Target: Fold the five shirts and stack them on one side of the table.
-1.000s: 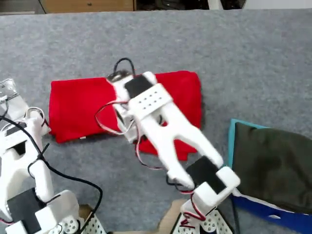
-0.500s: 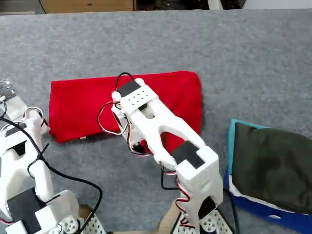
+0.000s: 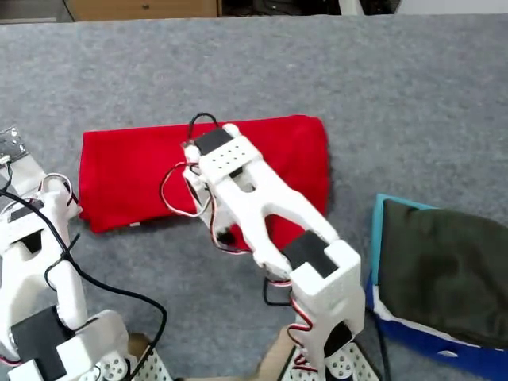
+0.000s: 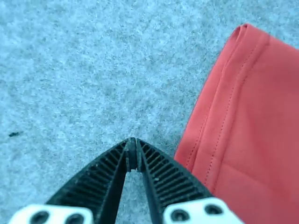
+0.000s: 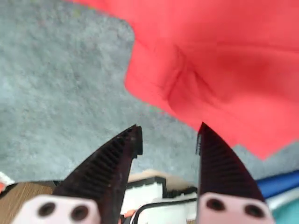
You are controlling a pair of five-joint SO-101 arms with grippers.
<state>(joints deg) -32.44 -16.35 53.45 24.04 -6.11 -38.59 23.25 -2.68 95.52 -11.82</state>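
Since a second ago my right arm has come down and pulled in a little, but the red shirt (image 3: 127,171) has stayed put. My right claw (image 5: 168,128) is partly open and holds nothing. It hangs over the gray table (image 5: 56,70), and the shirt's loose corner lies just past its tips. I think the good way is to go down slowly, slide one finger under that corner, pinch all the layers, then lift low so nothing flops open. My left claw (image 4: 132,140) is pinched shut on nothing, with the shirt's hemmed end just beside it. It could press that end down. Far off to the side waits the pile of folded shirts (image 3: 444,274).
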